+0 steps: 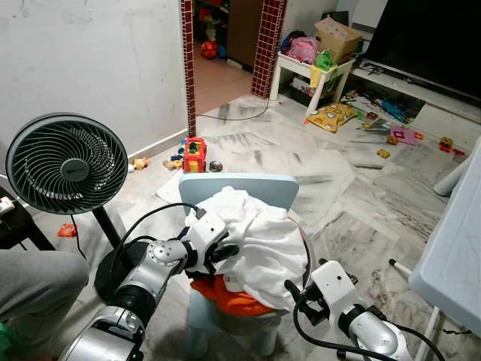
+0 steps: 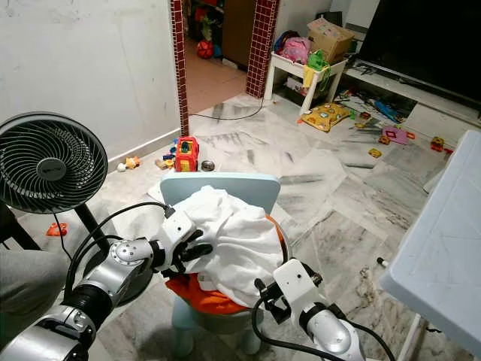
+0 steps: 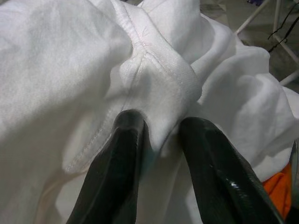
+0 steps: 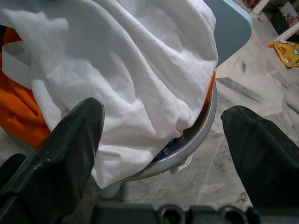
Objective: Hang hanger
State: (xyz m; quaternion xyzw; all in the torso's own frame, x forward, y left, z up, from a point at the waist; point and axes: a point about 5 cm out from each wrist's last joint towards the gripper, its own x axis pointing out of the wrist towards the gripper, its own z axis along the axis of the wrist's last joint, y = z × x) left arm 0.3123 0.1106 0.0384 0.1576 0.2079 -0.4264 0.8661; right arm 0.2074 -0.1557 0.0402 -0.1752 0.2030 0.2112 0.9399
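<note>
Parted around a seam fold of the white shirt (image 3: 154, 88) at centre frame, the left gripper (image 3: 161, 135) may drag the whole pile off the basin (image 4: 196, 135), while the right gripper (image 4: 161, 140) hangs wide open, empty; no hanger is identifiable.

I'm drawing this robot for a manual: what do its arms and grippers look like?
Both arms are silver metal with rounded joint housings and black rings at the joints. A white boxy block sits at each wrist, with black cables looping along the arm. The left gripper and right gripper each end in two long, glossy black fingers with rounded tips.
</note>
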